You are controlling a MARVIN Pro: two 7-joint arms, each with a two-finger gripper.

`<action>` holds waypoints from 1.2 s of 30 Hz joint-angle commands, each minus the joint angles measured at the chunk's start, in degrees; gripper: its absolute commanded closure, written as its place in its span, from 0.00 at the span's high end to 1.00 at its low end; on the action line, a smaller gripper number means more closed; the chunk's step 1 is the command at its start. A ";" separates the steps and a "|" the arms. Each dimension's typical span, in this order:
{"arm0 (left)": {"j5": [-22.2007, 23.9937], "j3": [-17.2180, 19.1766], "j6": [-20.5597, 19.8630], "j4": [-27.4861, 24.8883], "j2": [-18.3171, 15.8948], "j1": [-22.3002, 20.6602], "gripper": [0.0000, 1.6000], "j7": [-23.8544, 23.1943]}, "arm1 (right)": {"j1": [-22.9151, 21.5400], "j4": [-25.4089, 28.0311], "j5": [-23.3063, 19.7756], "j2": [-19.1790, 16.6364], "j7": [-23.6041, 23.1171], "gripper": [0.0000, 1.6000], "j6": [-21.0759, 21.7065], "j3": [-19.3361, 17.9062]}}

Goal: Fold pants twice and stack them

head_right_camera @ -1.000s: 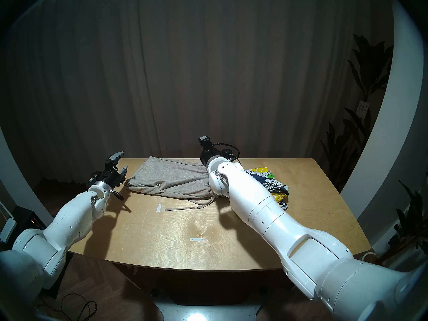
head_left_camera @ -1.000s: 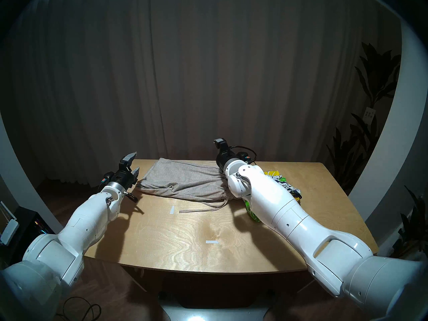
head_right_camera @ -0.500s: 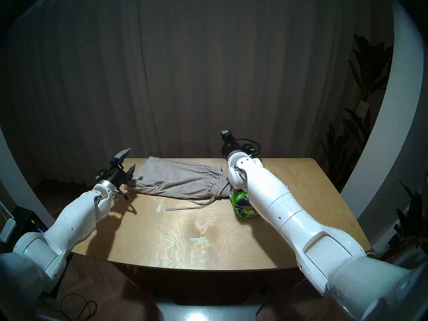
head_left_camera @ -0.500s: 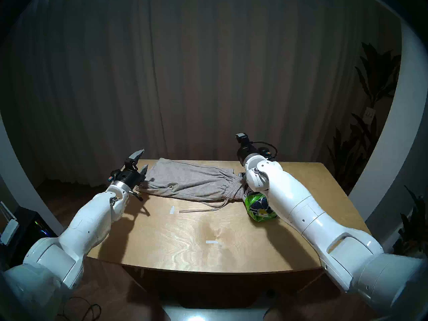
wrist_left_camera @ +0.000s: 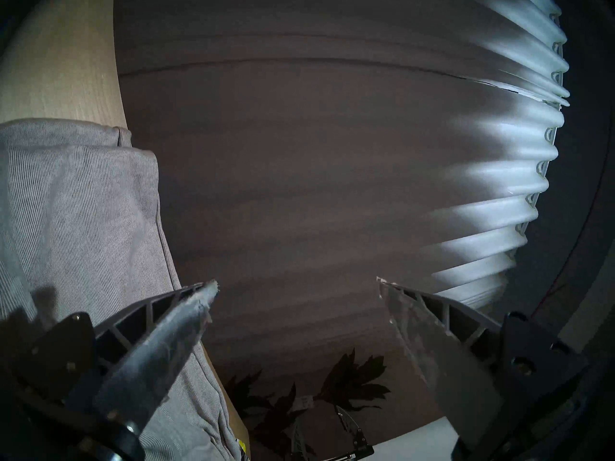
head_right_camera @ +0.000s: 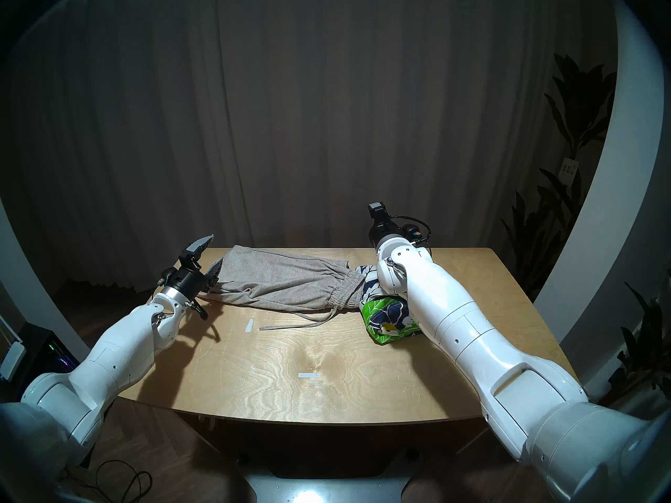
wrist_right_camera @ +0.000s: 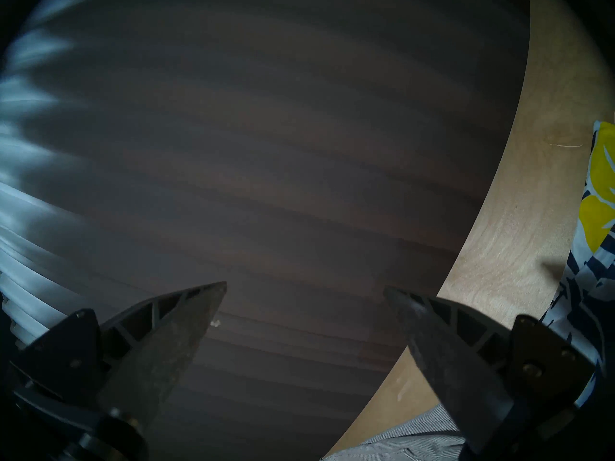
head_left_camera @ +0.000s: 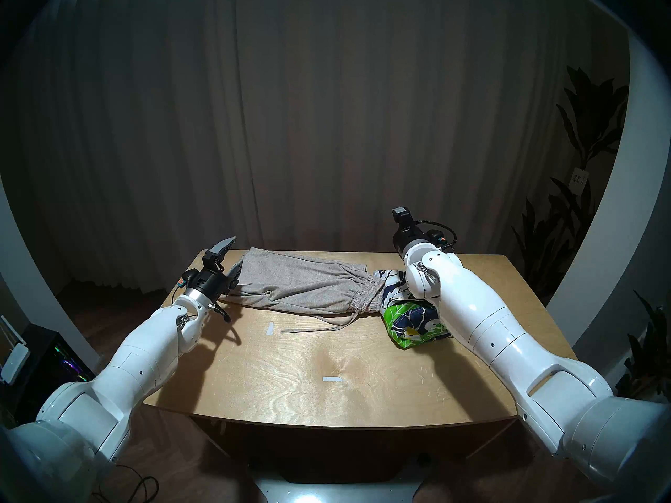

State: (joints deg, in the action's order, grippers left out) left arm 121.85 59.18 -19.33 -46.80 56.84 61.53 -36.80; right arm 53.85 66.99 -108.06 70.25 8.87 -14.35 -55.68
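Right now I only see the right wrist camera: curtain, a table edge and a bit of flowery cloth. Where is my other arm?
Observer: The left gripper is at the far left end of the grey pants, jaws open, nothing between them.
Operator: How are the grey pants lying?
Observer: Stretched out along the far side of the table, with the waistband toward your flowery cloth.
Operator: Is the flowery cloth stacked on them?
Observer: No. Those floral shorts sit bunched up on the table beside the waistband, not on top.
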 commanded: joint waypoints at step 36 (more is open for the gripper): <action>2.74 1.80 -0.74 -17.61 0.40 7.49 1.00 -3.78 | 5.13 4.96 0.15 -3.48 -0.73 1.00 -1.10 -0.76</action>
State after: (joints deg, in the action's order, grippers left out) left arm 124.45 59.18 -21.13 -61.30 58.66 69.64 -39.08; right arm 58.10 69.39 -107.61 65.53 8.71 -16.01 -57.32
